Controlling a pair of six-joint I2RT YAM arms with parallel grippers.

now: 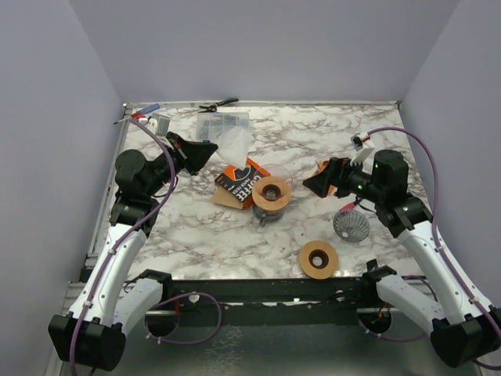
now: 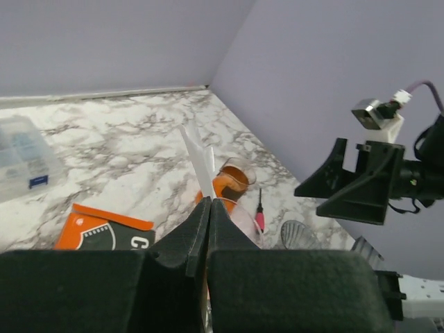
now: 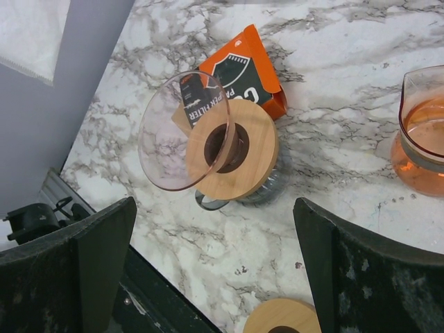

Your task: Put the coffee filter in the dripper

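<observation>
I am counting one white coffee filter (image 2: 198, 156), one glass dripper (image 3: 208, 142) with a wooden collar, one loose wooden ring (image 1: 318, 258) and one orange filter box (image 1: 237, 184). The left gripper (image 2: 209, 208) is raised and is pinching the flat, folded filter in the air, apart from the dripper. The right gripper (image 3: 215, 225) is hovering wide open to the right of the dripper, which is standing upright beside the box.

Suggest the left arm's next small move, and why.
Probably carry the coffee filter rightward and down toward the dripper: the left gripper is shut on the filter, left of the dripper, whose glass cone looks empty. The open right gripper sits beside it.
</observation>
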